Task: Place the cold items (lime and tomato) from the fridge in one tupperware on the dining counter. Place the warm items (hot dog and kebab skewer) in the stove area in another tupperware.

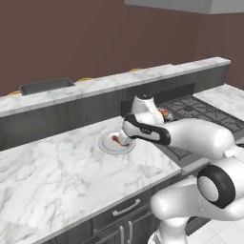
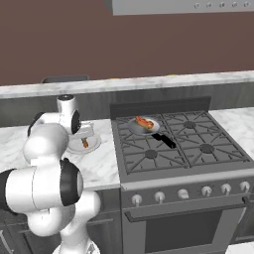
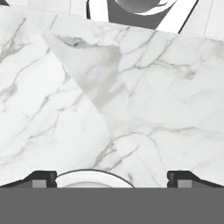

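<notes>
The gripper hangs with jaws spread wide, holding nothing, over a white plate partly hidden by the arm; the kebab skewer lies there on the plate; the hot dog sits in a pan on the stove to the right; brown wall behind.

White plate; grey-veined white marble counter; black stove.

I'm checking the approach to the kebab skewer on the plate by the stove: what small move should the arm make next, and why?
Probably ease the hand down and slightly in over the plate. The gripper is open, with just the plate's rim between its tips in the hand view, and the kebab skewer lies untouched on the plate, so it isn't centred for a grasp.
</notes>
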You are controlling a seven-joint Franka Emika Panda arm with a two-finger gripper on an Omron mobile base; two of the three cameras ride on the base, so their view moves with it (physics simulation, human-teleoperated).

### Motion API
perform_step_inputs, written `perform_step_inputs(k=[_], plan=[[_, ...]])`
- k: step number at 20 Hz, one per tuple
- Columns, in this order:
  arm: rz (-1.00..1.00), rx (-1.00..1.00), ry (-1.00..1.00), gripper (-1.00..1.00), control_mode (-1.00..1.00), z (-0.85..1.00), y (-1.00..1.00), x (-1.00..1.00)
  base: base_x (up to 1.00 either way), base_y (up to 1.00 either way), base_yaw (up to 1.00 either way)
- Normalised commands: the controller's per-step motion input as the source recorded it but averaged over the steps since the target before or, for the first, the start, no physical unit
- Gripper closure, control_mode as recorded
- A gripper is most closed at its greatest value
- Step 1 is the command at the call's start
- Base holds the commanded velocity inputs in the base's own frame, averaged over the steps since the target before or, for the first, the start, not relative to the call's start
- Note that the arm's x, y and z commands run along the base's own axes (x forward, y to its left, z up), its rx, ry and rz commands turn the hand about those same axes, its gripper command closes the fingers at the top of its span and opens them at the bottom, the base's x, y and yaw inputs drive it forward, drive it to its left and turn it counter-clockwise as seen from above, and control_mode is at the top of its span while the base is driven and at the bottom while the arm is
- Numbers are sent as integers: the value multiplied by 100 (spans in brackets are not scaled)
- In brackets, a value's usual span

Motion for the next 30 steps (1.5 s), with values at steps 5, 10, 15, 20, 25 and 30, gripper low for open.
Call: perform_step_inputs(k=[5,10,15,20,25,30], plan=[[0,0,2,-100,-100,-28,6,47,0,0,0],[0,-3,3,-100,-100,-22,31,65,0,0,0],[1,-2,6,-100,-100,-39,15,61,0,0,0],[2,0,1,-100,-100,-22,2,61,0,0,0],[0,-3,2,-100,-100,-63,14,35,0,0,0],[0,0,1,-100,-100,-40,1,47,0,0,0]])
